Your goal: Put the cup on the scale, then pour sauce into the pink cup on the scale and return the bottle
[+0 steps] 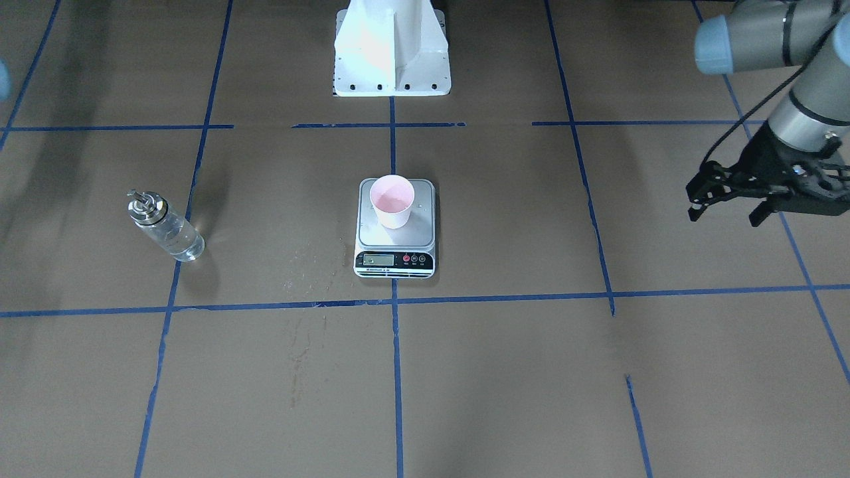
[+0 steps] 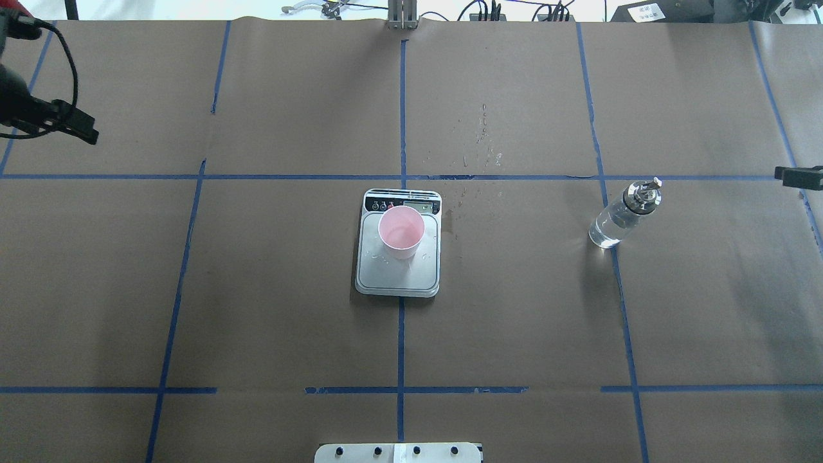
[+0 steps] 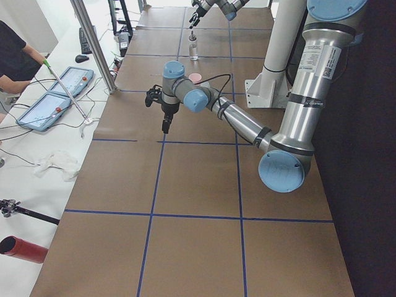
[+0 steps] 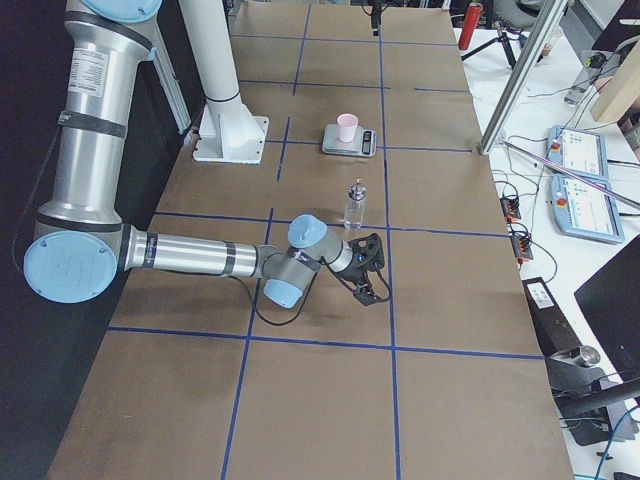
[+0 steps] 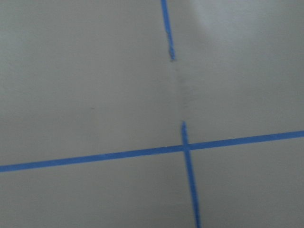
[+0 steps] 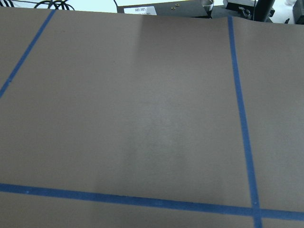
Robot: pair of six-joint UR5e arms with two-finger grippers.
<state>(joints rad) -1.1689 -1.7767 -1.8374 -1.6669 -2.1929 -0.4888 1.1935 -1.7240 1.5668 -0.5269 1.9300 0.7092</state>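
The pink cup [image 1: 392,201] stands upright on the scale [image 1: 372,232], towards its display end; it also shows in the overhead view [image 2: 401,231] on the scale [image 2: 398,276]. The clear glass bottle [image 1: 165,226] with its silver cap stands upright on the paper to the robot's right [image 2: 622,215], clear sauce inside it. My left gripper [image 1: 725,214] hangs open and empty, far from the scale on the robot's left. My right gripper [image 4: 374,268] is open and empty, just beyond the bottle; only a fingertip [image 2: 797,175] shows overhead.
The white robot pedestal [image 1: 392,53] stands behind the scale. Wet droplets [image 2: 479,138] spot the brown paper beyond the scale. Blue tape lines grid the table. Operator tablets [image 4: 580,180] and a metal pole [image 4: 520,70] line the far edge.
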